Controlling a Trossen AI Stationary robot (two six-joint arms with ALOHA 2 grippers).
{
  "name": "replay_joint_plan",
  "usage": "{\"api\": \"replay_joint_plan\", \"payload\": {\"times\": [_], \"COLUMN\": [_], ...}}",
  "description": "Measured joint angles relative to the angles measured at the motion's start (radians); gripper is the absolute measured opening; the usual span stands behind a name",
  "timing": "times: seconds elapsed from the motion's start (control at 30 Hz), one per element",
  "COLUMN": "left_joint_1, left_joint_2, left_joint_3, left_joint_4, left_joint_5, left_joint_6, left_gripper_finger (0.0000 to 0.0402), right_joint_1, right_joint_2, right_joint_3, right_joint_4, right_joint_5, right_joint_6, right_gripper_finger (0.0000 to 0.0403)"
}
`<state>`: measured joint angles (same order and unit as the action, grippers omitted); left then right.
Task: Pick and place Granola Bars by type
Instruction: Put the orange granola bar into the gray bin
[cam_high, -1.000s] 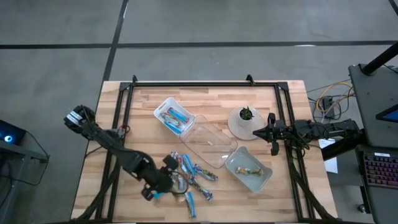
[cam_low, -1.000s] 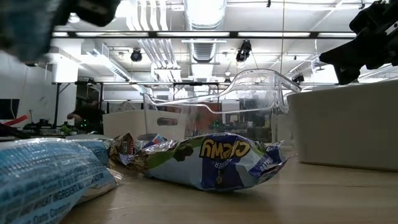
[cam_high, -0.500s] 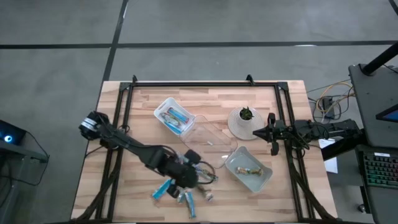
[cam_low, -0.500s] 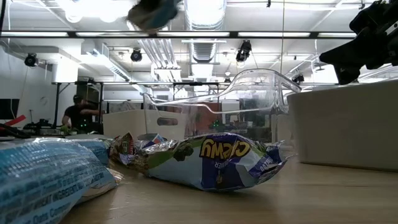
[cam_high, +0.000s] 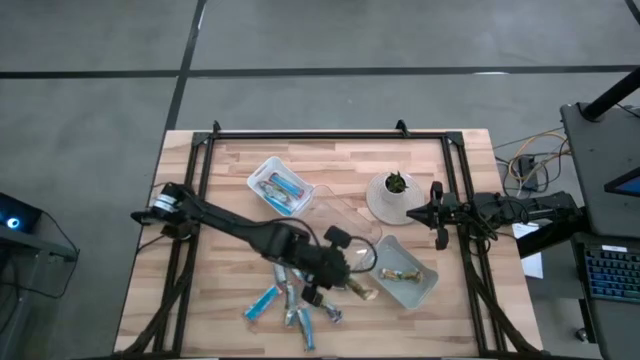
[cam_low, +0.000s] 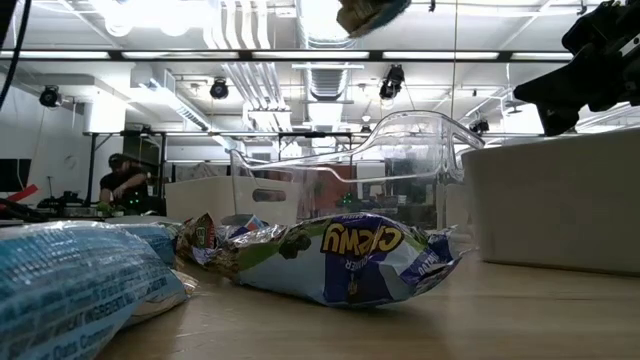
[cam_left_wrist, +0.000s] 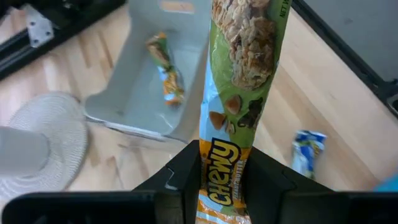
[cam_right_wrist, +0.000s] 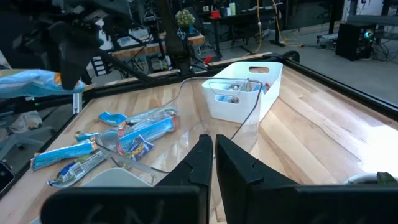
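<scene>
Midway through transport, the left gripper (cam_left_wrist: 224, 165) clasped a greenish-tan foil-wrapped granola bar (cam_left_wrist: 245, 74) above the table, near the white rectangular plastic tray (cam_high: 425, 288) holding one like bar. Presumably, release over that tray was next. Beside the plant, the right gripper (cam_high: 437, 216) waited, fingers pressed together.

Wooden table with trays, a plant pot and loose bars

A light wooden table (cam_high: 230, 180) framed by black rails was seen from above. Three trays were set on it in a diagonal row: a white tray (cam_high: 279, 186) holding blue bars towards the far left, a clear tray (cam_high: 338, 232) in the middle, and a greyish tray (cam_high: 401, 273) with one tan bar inside towards the near right. A small potted plant (cam_high: 394, 196) on a round white base was placed beside the clear tray. A loose cluster of granola bars (cam_high: 296, 304) in blue and silvery wrappers was scattered on the near part of the boards.
</scene>
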<state>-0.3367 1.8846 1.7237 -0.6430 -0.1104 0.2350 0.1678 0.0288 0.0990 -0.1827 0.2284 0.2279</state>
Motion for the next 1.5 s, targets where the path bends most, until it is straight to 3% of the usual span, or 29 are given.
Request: {"api": "replay_joint_plan", "payload": {"times": [0.3,0.77,1.5], "left_joint_1": [0.09,0.143,0.151], "left_joint_2": [0.001,0.009,0.193], "left_joint_3": [0.004,0.004,0.004], "left_joint_4": [0.085,0.352,0.726], "left_joint_5": [0.005,0.139,0.246], "left_joint_6": [0.0,-0.107,-0.145], "left_gripper_finger": [0.0085,0.0085,0.0085], "right_joint_1": [0.0,0.0,0.0], "right_joint_2": [0.0,0.0,0.001], "right_joint_3": [0.0,0.0,0.0], "right_joint_4": [0.0,0.0,0.001], "right_joint_5": [0.0,0.0,0.001], "right_joint_6": [0.0,0.0,0.0], "right_gripper_finger": [0.0013,0.0013,0.0013]}}
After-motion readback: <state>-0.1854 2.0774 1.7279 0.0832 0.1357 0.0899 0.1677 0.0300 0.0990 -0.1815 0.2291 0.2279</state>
